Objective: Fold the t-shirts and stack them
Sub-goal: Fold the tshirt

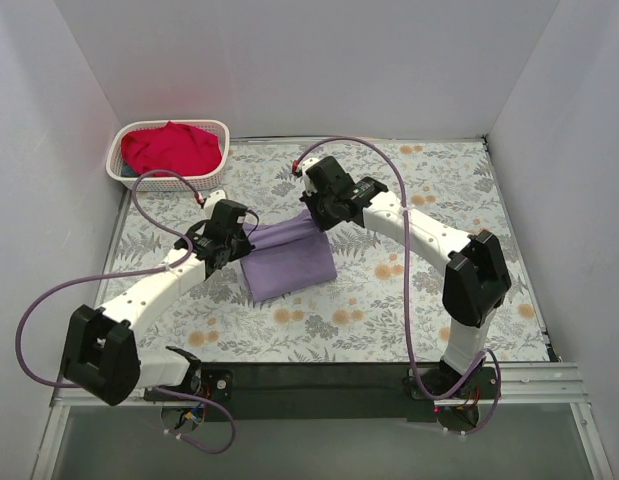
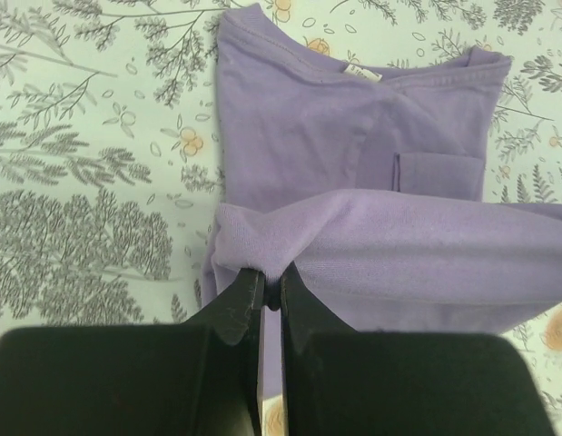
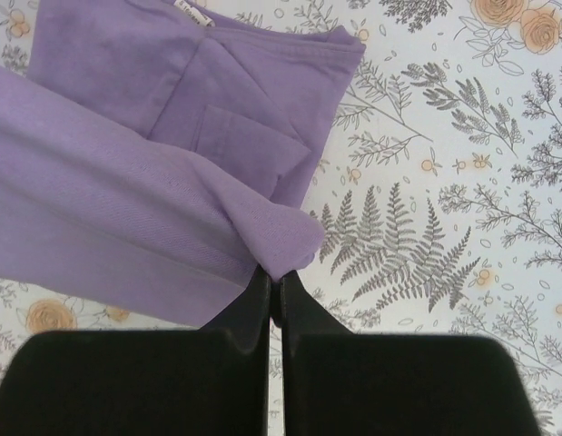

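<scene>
A lavender t-shirt (image 1: 287, 260) lies partly folded in the middle of the floral table, its far edge lifted between both arms. My left gripper (image 1: 236, 238) is shut on the shirt's left corner; in the left wrist view the cloth (image 2: 371, 173) bunches at the gripper (image 2: 271, 277). My right gripper (image 1: 317, 215) is shut on the right corner, and the right wrist view shows the lavender fabric (image 3: 126, 209) pinched at the gripper (image 3: 274, 277). The collar and a chest pocket (image 2: 439, 173) lie flat beneath. A red t-shirt (image 1: 169, 148) sits crumpled in the basket.
A white lattice basket (image 1: 124, 172) stands at the back left corner of the table. White walls enclose the table on three sides. Purple cables loop from both arms over the flowered tablecloth (image 1: 409, 300).
</scene>
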Action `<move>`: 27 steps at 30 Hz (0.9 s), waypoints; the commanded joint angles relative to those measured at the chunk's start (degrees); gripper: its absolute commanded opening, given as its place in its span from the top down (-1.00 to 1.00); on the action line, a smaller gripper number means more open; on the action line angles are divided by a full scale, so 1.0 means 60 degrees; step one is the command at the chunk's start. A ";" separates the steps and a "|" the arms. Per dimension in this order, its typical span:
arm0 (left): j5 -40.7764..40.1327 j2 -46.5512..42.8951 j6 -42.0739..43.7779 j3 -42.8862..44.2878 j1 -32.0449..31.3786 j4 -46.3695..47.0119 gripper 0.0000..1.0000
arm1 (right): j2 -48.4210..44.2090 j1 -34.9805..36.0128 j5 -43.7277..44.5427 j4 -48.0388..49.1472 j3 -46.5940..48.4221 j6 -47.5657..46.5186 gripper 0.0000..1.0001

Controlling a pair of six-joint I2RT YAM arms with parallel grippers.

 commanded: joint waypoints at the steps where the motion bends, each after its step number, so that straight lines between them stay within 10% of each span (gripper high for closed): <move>1: -0.0337 0.0612 0.0686 0.0305 0.0267 0.0861 1.00 | 0.0246 -0.0532 -0.0018 0.0910 0.0336 -0.0306 0.97; 27: 0.0074 0.3822 0.0613 0.0877 0.0692 0.2400 1.00 | 0.2063 -0.1353 -0.0884 0.3123 -0.0821 0.0045 0.97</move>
